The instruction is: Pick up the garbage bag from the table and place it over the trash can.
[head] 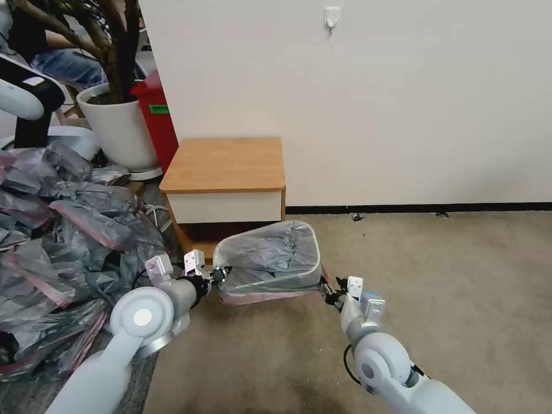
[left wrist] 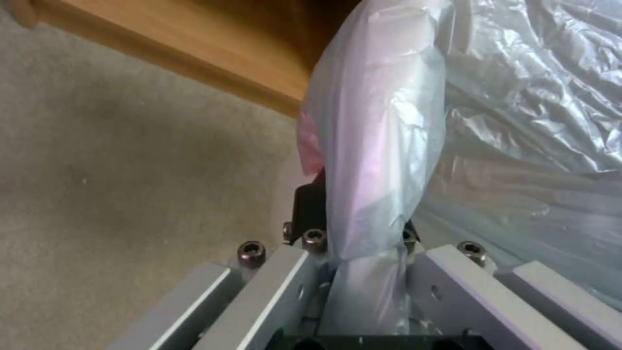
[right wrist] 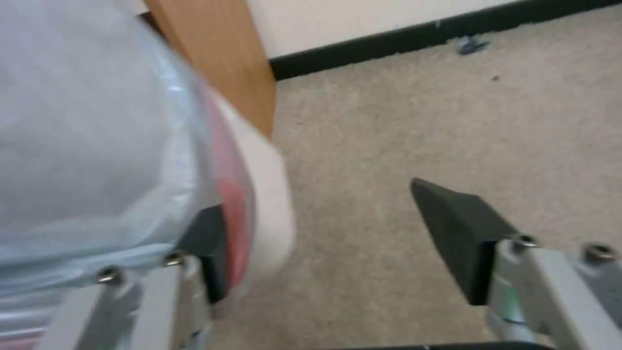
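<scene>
Both arms reaching low: left gripper (head: 220, 274) pinching the garbage bag (head: 270, 253) at the trash can (right wrist: 272, 204) rim, right gripper (right wrist: 337, 243) spread apart.

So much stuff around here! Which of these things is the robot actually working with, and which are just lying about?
In the job: garbage bag, draped over the trash can; table behind it; left end effector pinching the bag; right end effector open at the rim.
Just lying about: heap of bags, plant pot, red box, wall hook.
</scene>
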{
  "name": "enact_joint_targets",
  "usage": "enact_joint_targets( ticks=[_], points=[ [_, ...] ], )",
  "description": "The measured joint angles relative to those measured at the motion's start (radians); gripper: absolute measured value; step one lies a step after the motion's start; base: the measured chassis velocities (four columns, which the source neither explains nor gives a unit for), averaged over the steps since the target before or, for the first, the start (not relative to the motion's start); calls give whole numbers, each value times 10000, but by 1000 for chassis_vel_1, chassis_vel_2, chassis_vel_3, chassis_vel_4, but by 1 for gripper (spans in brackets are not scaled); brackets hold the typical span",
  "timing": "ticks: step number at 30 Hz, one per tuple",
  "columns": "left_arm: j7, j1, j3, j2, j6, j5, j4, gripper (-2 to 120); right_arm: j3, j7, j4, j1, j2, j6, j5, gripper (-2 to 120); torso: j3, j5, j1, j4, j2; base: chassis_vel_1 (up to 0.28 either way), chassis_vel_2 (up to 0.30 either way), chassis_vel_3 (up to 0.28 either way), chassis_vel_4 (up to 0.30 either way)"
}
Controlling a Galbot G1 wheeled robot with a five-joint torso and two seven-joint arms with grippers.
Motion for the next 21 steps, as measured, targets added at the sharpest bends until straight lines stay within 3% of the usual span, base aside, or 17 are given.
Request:
enact_joint_targets(
  ticks=[9,21],
  points=[
    [38,53,-121,30,-173,185,51,2,614,-57,374,-795,-221,88,-381,103,0,-1,0,1,0,0,0,0,0],
    [1,251,-213,110,-174,162,-169,2,1013,-537,1009,-1133,-96,254,605,114,0,0,0,2,0,0,0,0,0]
  ],
)
